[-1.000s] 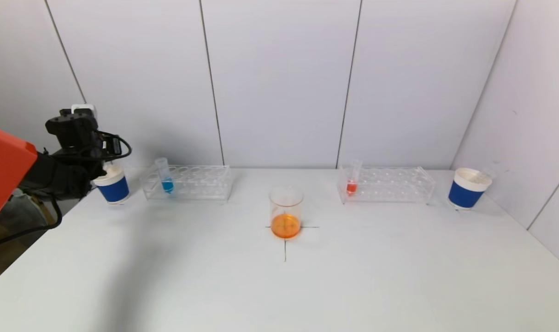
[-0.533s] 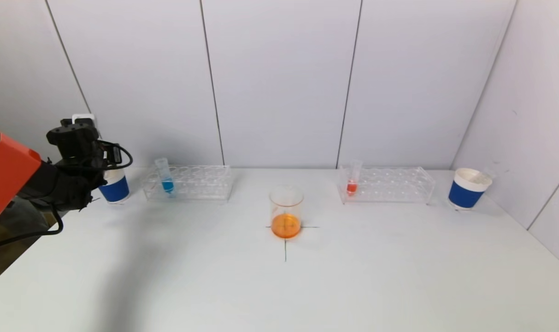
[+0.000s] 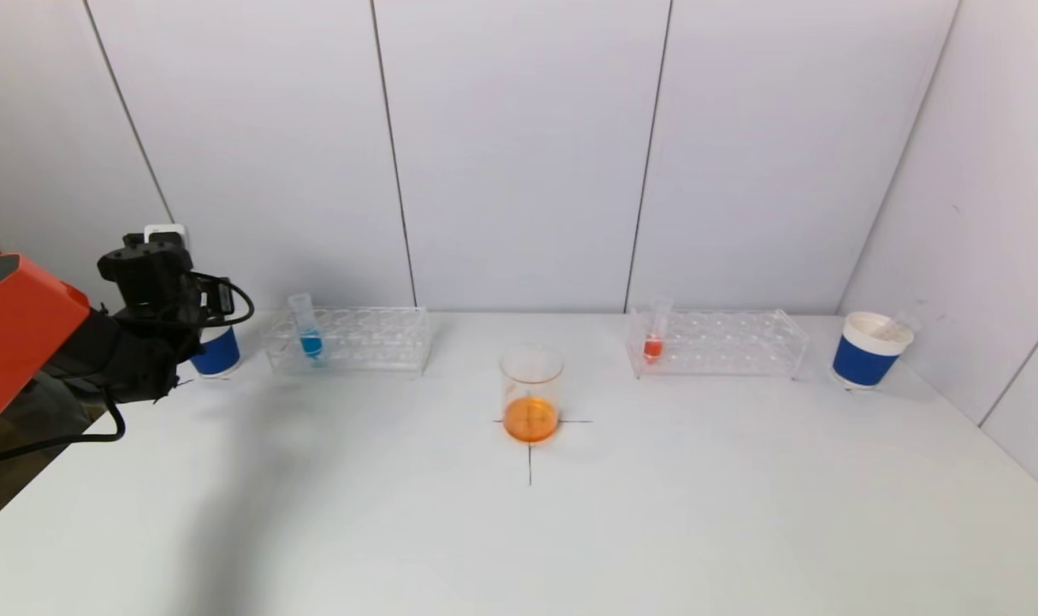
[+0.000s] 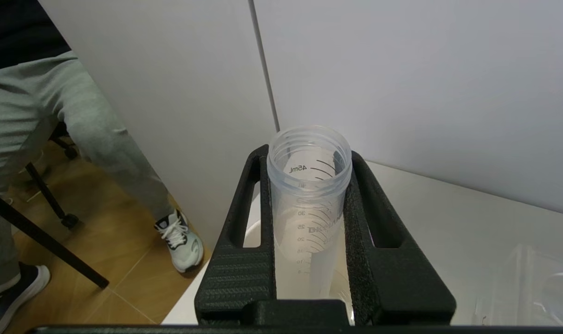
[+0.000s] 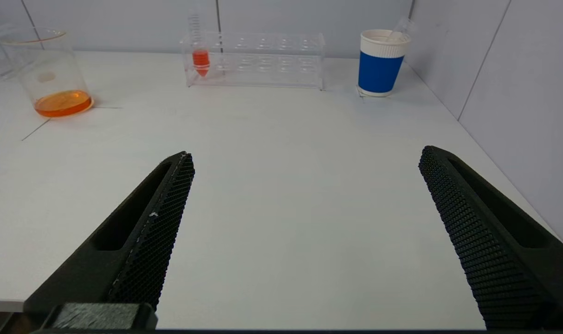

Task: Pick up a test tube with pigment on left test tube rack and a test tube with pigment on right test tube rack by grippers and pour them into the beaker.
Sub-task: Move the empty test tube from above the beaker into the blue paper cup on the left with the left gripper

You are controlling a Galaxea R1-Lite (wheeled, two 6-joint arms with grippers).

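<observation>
While the left gripper (image 4: 309, 222) sits at the far left edge of the table (image 3: 519, 530), its 2 black fingers (image 4: 244, 241) squeeze tight on an empty clear tube (image 4: 308, 204). That tube has little number marks on its side and its mouth is open. The gripper is right over the left blue cup (image 3: 215, 352), which peeks out behind the arm in the head view.

Next to that cup stands the left rack (image 3: 352, 340). 1 tube with blue paint (image 3: 306, 329) stands in its left end, leaning a bit.

On a black cross in the middle of the table stands the beaker (image 3: 531, 395). It has orange liquid at the bottom.

Over on the right stands the right rack (image 3: 720, 344). 1 tube with red paint (image 3: 655, 332) stands in its left end. Past it, near the wall, stands the right blue cup (image 3: 869, 349) with a clear tube poking out.

The right gripper (image 5: 304, 185) waits raised above the near edge of the table, well apart from the racks. Its fingers (image 5: 156, 232) are spread wide and hold nothing.
</observation>
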